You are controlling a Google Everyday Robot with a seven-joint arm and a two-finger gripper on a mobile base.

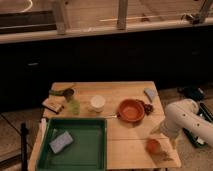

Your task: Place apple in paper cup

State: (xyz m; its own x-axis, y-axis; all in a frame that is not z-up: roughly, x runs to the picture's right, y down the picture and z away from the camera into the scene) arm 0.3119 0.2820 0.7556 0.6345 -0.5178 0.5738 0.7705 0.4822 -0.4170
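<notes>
A reddish apple (153, 146) lies on the wooden table (120, 135) near its front right corner. A white paper cup (97, 103) stands upright near the table's middle, left of an orange bowl (131, 110). My white arm (182, 120) reaches in from the right, and my gripper (161, 134) is at the apple's right side, just above it.
A green tray (85, 150) with a blue sponge (61, 141) fills the front left. A green cup (74, 106), a dark can (67, 93) and a sandwich-like item (54, 104) sit at the left. A blue-grey packet (150, 95) and dark berries (148, 106) lie at the back right.
</notes>
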